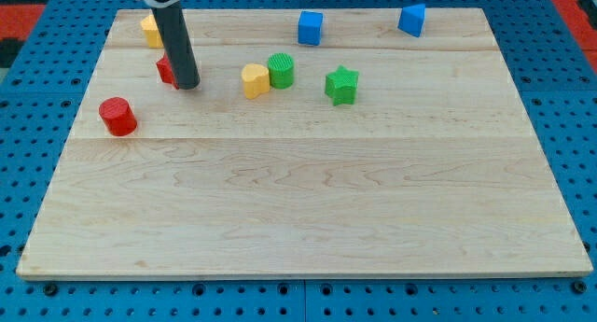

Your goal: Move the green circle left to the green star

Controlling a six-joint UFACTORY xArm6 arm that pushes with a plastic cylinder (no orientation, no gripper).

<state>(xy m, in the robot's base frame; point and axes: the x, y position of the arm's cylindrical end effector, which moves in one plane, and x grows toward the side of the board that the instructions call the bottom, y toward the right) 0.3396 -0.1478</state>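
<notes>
The green circle (281,70) stands on the wooden board (308,191) in the upper middle, touching a yellow heart block (255,80) on its left. The green star (342,85) lies a short way to the circle's right, with a gap between them. My tip (187,83) rests on the board well to the left of the circle, right against a red block (166,69) that the rod partly hides.
A red cylinder (118,116) stands at the left. A yellow block (151,29) sits at the top left, partly behind the rod. A blue cube (310,28) and another blue block (412,20) sit along the top edge.
</notes>
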